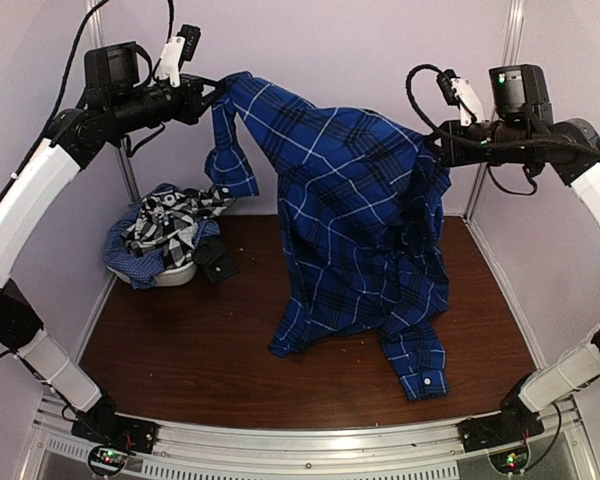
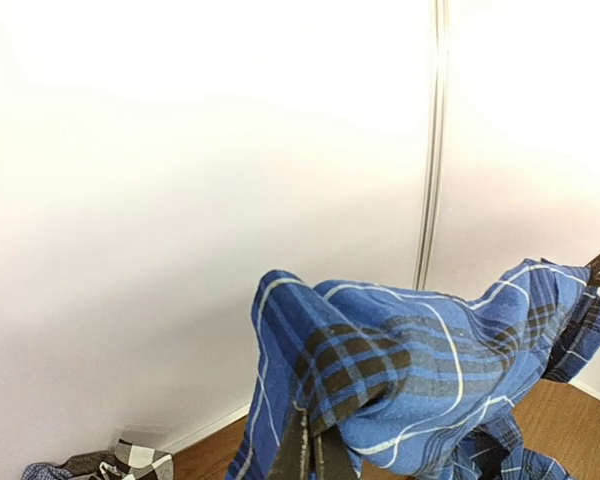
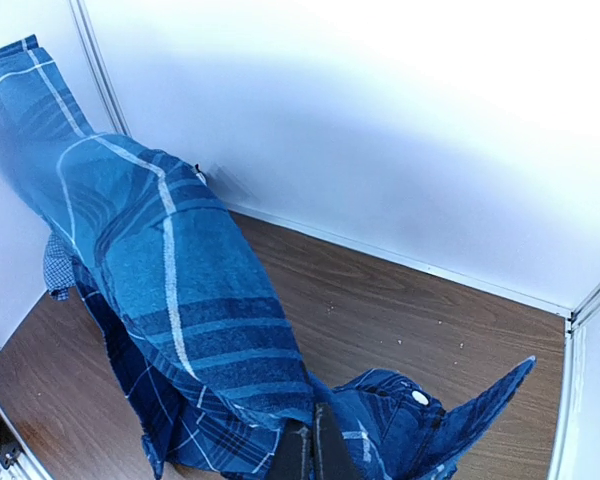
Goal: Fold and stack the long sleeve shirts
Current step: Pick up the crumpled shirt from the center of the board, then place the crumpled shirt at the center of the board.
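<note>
A royal-blue plaid shirt [image 1: 350, 210] hangs stretched between both arms, high above the table, its lower part and one cuffed sleeve [image 1: 420, 375] resting on the wood. My left gripper [image 1: 218, 92] is shut on its upper left corner; in the left wrist view that gripper [image 2: 314, 455] pinches the cloth [image 2: 410, 360]. My right gripper [image 1: 438, 140] is shut on the shirt's upper right edge; the right wrist view shows it [image 3: 311, 452] clamped on the fabric [image 3: 180, 290]. Other shirts, black-and-white plaid [image 1: 170, 220] and pale-blue check [image 1: 125, 262], lie heaped at the back left.
The heap of shirts sits in a white basket [image 1: 170, 275] at the table's back left, by the wall. A dark cloth piece [image 1: 218, 262] lies beside it. White walls and metal posts [image 1: 480, 150] enclose the brown table [image 1: 180, 350].
</note>
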Robot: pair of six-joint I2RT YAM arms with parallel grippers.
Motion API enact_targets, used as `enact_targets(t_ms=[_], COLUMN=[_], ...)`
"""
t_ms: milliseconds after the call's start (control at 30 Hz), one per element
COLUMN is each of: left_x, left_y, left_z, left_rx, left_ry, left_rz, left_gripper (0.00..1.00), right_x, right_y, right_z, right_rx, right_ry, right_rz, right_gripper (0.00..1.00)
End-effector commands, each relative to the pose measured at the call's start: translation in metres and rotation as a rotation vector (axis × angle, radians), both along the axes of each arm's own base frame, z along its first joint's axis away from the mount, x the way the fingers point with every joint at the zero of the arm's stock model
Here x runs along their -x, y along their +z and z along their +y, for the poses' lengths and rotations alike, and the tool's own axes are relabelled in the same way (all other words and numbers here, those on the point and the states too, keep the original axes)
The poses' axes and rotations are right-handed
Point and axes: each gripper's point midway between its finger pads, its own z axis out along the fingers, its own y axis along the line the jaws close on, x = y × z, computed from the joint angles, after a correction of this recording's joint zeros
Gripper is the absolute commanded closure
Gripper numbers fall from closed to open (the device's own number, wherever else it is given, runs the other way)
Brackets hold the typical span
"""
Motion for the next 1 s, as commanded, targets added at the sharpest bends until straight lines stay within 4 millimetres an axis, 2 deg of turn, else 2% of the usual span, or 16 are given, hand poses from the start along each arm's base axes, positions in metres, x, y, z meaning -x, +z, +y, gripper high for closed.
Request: enact_targets(t_ms=[0, 300, 567, 667, 733, 833, 900, 967], left_x=[0.002, 0.024, 0.024, 0.032, 0.036, 0.029, 0.026, 0.025], left_y=[0.035, 0.089, 0.122, 0.132, 0.124, 0.092, 0.065, 0.042], left_z=[0.018, 0.047, 0.064, 0.057, 0.035, 0.002, -0.022, -0.046], left_rx=[0.082, 0.114, 0.153, 0.176, 0.171, 0.14, 0.099, 0.06], left_ry=[0.081, 0.159, 0.24, 0.181, 0.059, -0.076, -0.135, -0.178], left_rz=[-0.036, -0.164, -0.228, -0.249, -0.228, -0.139, -0.087, -0.05], left_gripper=[1.0, 1.0, 1.0, 1.0, 1.0, 1.0, 1.0, 1.0], right_x=[0.004, 0.018, 0.004, -0.003, -0.005, -0.008, -0.008, 0.0], right_y=[0.026, 0.049, 0.053, 0.054, 0.051, 0.034, 0.012, -0.014], right_z=[-0.008, -0.016, 0.009, 0.012, 0.007, -0.008, -0.019, -0.022], right_rx=[0.025, 0.008, -0.017, -0.014, 0.002, 0.036, 0.046, 0.04], right_ry=[-0.003, 0.004, 0.084, 0.08, 0.049, -0.024, -0.064, -0.063], right_rz=[-0.057, -0.111, -0.115, -0.119, -0.117, -0.086, -0.042, 0.005], right_gripper=[1.0, 1.0, 1.0, 1.0, 1.0, 1.0, 1.0, 1.0])
